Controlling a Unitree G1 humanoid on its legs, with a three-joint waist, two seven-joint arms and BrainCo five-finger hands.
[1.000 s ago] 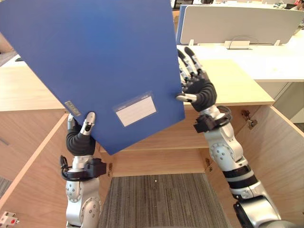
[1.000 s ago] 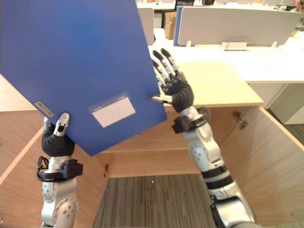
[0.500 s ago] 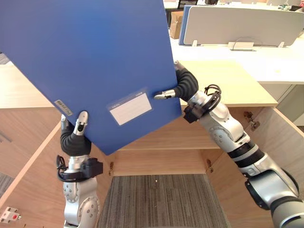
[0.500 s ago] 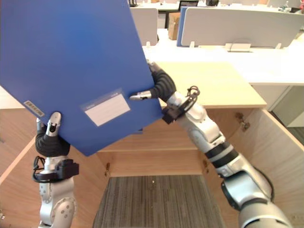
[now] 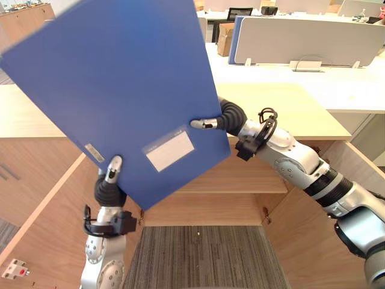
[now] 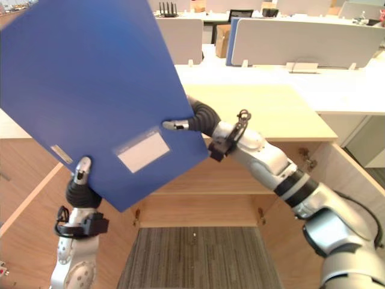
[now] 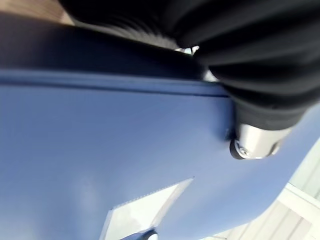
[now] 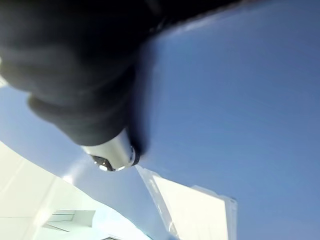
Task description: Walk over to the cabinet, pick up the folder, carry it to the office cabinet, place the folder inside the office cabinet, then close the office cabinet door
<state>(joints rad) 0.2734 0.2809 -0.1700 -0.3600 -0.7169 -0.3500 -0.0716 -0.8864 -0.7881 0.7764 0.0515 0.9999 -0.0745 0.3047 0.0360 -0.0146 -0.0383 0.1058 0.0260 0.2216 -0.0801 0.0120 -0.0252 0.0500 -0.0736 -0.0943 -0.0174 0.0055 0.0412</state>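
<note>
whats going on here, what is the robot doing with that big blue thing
The robot is holding a large blue folder up in front of itself with both hands. Its left hand pinches the folder's lower edge, thumb on the front face, and its right hand pinches the right edge the same way. Below and behind the folder is the wooden office cabinet, which is open with a bare shelf showing. The folder has not yet gone inside.
</note>
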